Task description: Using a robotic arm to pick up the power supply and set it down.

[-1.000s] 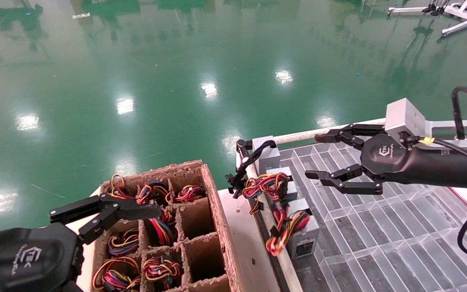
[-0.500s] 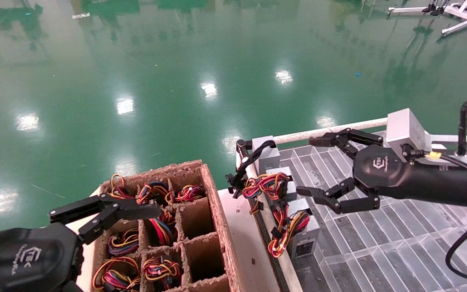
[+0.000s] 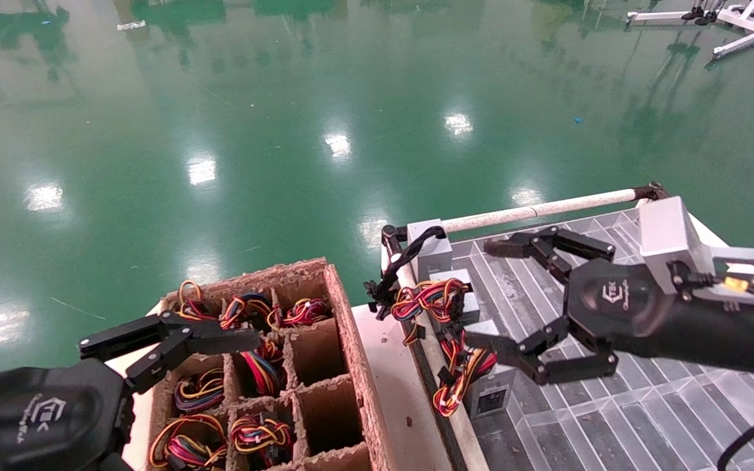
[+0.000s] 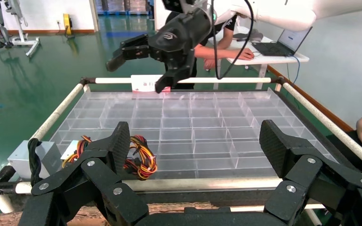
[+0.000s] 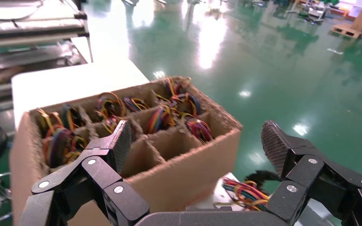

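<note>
Three power supplies stand at the left edge of the clear divided tray (image 3: 619, 418). The nearest power supply (image 3: 491, 391) is a grey box with a dark label and a red, yellow and black wire bundle (image 3: 459, 376). The middle one (image 3: 467, 302) carries its own bundle (image 3: 430, 294). My right gripper (image 3: 480, 294) hovers open just right of them, its lower finger over the nearest box's top. In the right wrist view the gripper (image 5: 197, 146) is open and empty, with wires (image 5: 245, 193) below. My left gripper (image 3: 169, 340) is parked open above the cardboard box; in its wrist view (image 4: 195, 150) it holds nothing.
The farthest power supply, a plain grey box (image 3: 430, 250) with a black cable, sits at the tray's far left corner. A divided cardboard box (image 3: 354, 347) on the left holds several more wire bundles. A white rail (image 3: 547, 209) runs along the tray's far edge. Green floor lies beyond.
My right gripper has come nearer, toward the power supplies at the tray's left edge, opening wider. The left arm has not moved.
</note>
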Controlling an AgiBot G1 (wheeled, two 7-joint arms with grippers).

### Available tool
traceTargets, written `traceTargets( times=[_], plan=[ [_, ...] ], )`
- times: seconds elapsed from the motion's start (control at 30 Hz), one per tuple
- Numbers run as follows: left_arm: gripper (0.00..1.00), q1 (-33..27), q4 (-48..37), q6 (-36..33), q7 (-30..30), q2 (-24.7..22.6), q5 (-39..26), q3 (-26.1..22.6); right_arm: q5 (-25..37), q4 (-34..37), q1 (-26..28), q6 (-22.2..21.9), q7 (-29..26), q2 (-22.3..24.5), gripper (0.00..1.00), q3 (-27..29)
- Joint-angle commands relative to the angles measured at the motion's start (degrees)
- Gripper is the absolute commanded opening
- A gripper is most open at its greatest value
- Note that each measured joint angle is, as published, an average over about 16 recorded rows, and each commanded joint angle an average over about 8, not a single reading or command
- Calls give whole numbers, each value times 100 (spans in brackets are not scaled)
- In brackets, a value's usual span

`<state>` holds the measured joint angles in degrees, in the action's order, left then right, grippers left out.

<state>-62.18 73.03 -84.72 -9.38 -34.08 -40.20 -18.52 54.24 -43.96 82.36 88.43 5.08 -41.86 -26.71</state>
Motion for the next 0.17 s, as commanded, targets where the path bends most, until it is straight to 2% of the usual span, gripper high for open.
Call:
traceTargets(
  times=[0.03,0.17],
  plan=[
    [100,4,4,-7,-9,-6,-11,17,-129,-310,-217,-29,-165,71,100,112],
    [100,8,7,-12,-17,-12,-21,31,-238,-570,-400,-53,-305,132,100,206]
  ],
)
